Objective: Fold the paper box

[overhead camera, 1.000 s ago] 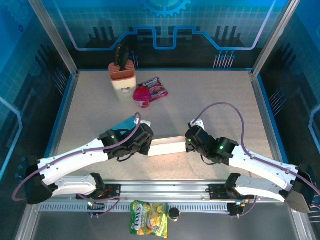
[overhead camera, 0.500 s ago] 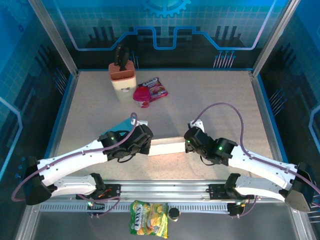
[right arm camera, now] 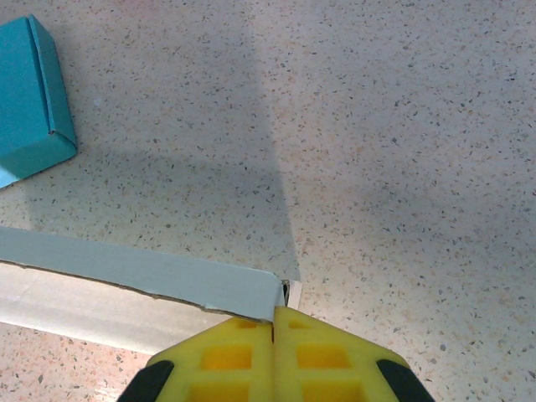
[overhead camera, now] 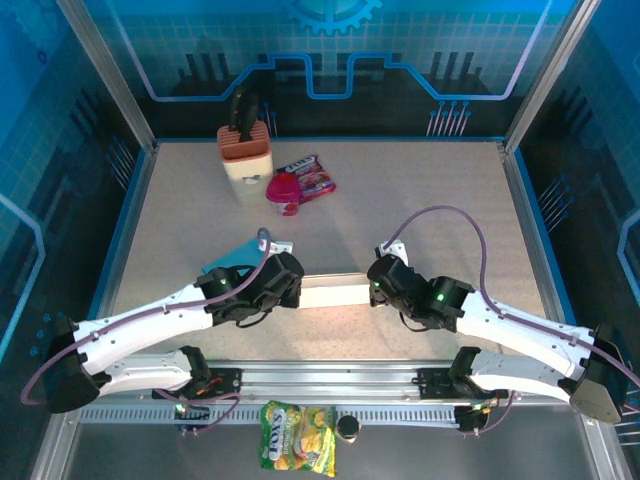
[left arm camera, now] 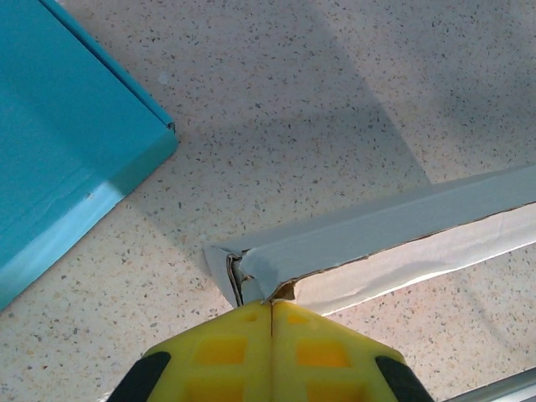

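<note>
Lit brightly and evenly from above. Throws soft grey shadows across the table point(left arm camera: 335, 126) toward 12 o'clock in both wrist views. Blurs slightly at 6 o'clock, on the yellow jaws.

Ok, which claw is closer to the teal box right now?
Left. The left claw pinches the near end of the white paper box, with the teal box close beside it. The right claw pinches the opposite end, farther from it.

White arms point(overhead camera: 140, 325), purple cables point(overhead camera: 450, 208), yellow pincers point(left arm camera: 271, 314) point(right arm camera: 274, 322)
</note>
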Robot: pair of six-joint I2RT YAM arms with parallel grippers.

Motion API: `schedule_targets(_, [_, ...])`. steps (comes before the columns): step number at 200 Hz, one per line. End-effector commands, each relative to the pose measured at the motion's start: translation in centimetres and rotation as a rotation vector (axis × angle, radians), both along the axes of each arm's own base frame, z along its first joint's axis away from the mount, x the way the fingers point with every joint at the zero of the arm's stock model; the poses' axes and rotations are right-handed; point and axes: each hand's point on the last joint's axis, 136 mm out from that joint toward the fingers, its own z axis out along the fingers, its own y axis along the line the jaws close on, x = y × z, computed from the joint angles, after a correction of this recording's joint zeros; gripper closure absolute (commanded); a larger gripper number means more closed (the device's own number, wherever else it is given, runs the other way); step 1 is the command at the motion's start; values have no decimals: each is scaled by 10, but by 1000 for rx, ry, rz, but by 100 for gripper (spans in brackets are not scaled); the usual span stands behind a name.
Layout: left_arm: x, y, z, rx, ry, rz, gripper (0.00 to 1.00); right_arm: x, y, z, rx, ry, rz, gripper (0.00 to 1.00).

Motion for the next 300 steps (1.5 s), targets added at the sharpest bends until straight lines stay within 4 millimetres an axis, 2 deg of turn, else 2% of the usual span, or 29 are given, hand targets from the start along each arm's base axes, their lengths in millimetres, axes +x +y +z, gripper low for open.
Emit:
schedule_targets(1, [2, -2, 9, -4, -51, -26, 100, -7, 6, 0, -1, 24, 23, 100])
schedule_targets(42, [0, 12, 13, 53, -66, -34, 100, -6, 6, 1, -5, 19, 23, 100])
schedule_targets(78, [1, 10, 8, 70, -64, -42, 100, -6, 7, 0, -5, 24, 28, 100])
schedule_targets(125, [6, 6, 13, 47, -105, -40, 100, -6, 7, -1, -6, 25, 31, 100])
schedule_targets(167, [10, 2, 1, 61, -119, -58, 100, -6, 9, 0, -4, 26, 38, 100])
schedule_targets(233, [9, 14, -9, 114, -136, -61, 100, -6, 10, -1, -6, 28, 38, 100])
schedule_targets(274, [9, 24, -7, 172, -141, -57, 100, -6, 10, -1, -7, 28, 38, 100])
schedule_targets(300, [11, 22, -4, 176, -152, -69, 100, -6, 9, 0, -7, 28, 39, 100])
